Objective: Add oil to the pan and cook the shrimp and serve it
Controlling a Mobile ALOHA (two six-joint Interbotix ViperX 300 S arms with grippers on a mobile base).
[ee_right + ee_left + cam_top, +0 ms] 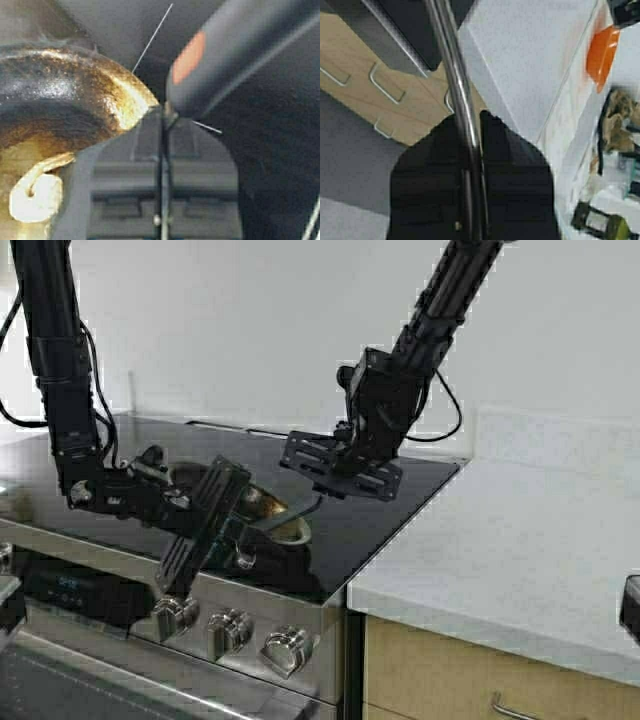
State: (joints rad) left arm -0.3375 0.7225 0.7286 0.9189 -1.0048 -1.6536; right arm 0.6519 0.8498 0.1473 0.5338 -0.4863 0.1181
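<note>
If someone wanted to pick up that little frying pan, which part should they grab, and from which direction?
Probably by its handle, the slim steel bar sticking out from the pan toward the stove's front edge. Come in from the front, closing across the bar's narrow width, as the left tool does now. The bowl is wide, shallow, brown-stained and holds the shrimp, so its rim is a poorer grip.

pans: 1 [262, 508] | shrimp: 1 [35, 196] | grippers: 2 [215, 515] [338, 468] | stove knobs: 3 [229, 632]

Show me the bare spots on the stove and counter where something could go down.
Free: white counter right of the cooktop, and the black glass behind the pan. Crowded: front of the cooktop, where left gripper and right gripper flank the pan.
</note>
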